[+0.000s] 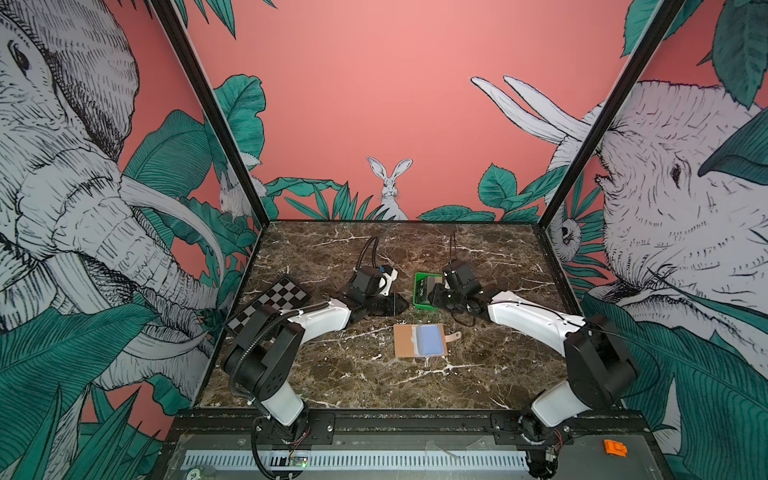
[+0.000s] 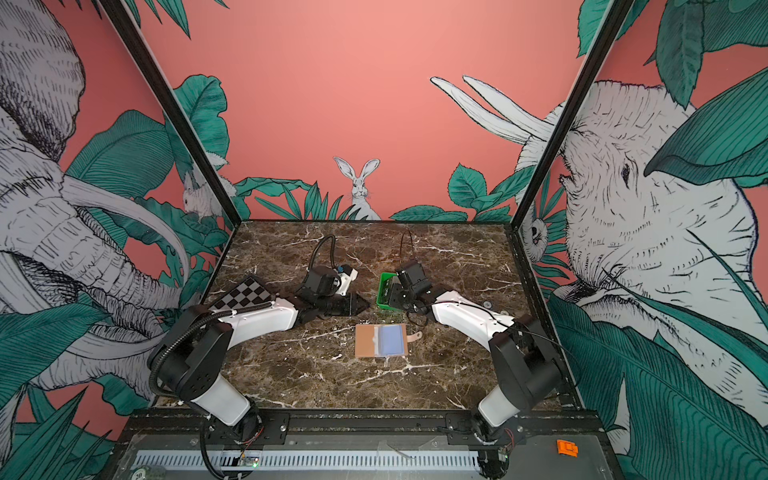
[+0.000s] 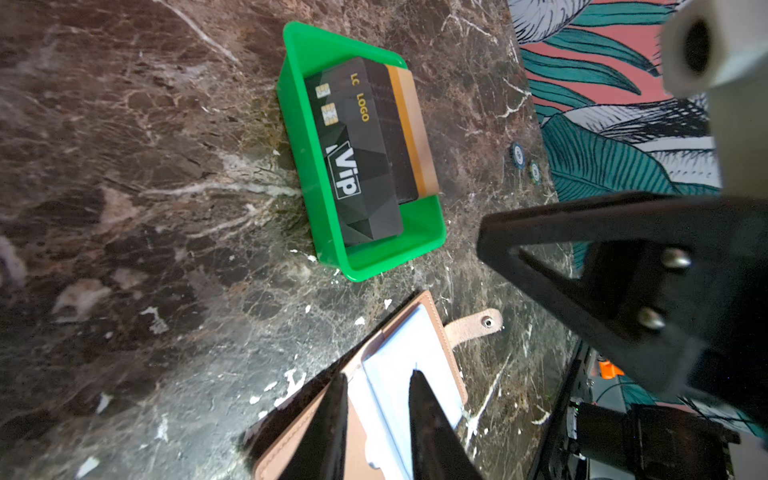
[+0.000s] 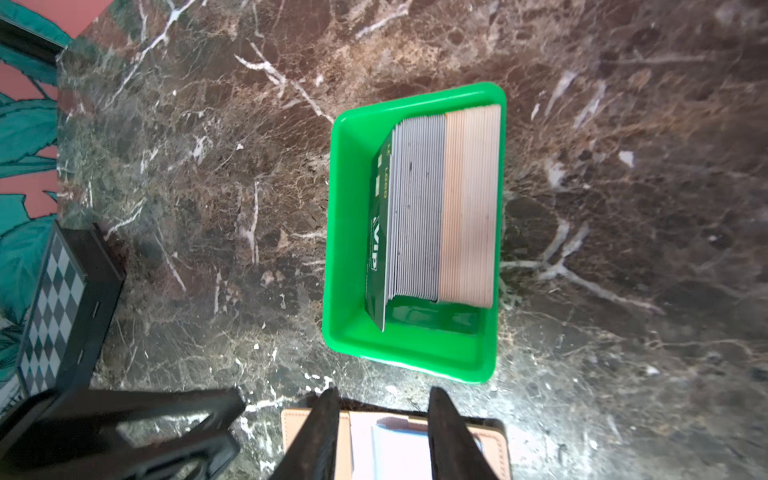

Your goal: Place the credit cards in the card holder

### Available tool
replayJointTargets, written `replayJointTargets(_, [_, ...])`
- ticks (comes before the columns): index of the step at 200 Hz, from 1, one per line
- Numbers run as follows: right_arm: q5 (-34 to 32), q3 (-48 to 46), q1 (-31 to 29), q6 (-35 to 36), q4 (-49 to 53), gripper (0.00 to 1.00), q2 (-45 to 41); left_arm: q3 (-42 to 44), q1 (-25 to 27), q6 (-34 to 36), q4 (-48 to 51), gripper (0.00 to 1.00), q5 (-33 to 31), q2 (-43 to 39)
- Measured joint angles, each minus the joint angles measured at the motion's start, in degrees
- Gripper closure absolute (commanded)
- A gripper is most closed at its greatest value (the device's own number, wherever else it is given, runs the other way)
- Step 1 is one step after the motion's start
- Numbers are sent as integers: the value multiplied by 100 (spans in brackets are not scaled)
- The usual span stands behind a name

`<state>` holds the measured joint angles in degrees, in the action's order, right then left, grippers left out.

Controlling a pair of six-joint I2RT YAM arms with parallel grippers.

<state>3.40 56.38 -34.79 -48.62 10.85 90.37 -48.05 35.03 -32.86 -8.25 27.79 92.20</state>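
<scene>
The tan card holder (image 1: 405,340) (image 2: 368,340) lies open on the marble, with a light blue card (image 1: 430,338) (image 3: 415,345) in its clear pocket and its strap tab (image 3: 473,326) pointing right. Behind it a green tray (image 1: 422,307) (image 3: 299,137) (image 4: 353,232) holds several credit cards on edge: a black VIP card (image 3: 361,166) (image 4: 376,232), dark grey ones (image 4: 419,208) and tan ones (image 4: 469,203). My left gripper (image 1: 401,306) (image 3: 378,374) hovers left of the tray, jaws slightly apart and empty. My right gripper (image 1: 434,297) (image 4: 383,390) hangs over the tray's near side, open and empty.
A black-and-white checkerboard (image 1: 270,303) (image 4: 50,307) lies at the left wall. Two small round chips (image 3: 517,153) sit on the marble near the right wall. An orange part (image 1: 615,448) rests on the front ledge. Printed walls close in three sides.
</scene>
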Motion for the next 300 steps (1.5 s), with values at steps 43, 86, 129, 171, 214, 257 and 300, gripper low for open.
replayJointTargets(43, [0,-2,-9,-122,-350,76,382,216,0,-109,-337,71,85,-57])
replayJointTargets(86, [4,-2,-9,-184,-553,78,533,289,-9,-190,-522,71,177,-57])
replayJointTargets(129, [11,-2,-11,-240,-669,79,669,289,-9,-184,-516,71,179,-57])
replayJointTargets(171, [24,0,-33,-260,-754,82,756,289,-9,-186,-516,71,188,-57])
replayJointTargets(214, [31,0,-44,-326,-789,86,852,289,-15,-186,-516,72,203,-57])
replayJointTargets(257, [46,0,-57,-374,-868,93,874,289,-17,-188,-518,72,223,-57])
replayJointTargets(300, [4,-2,-96,-398,-872,97,831,289,-20,-190,-518,72,243,-57])
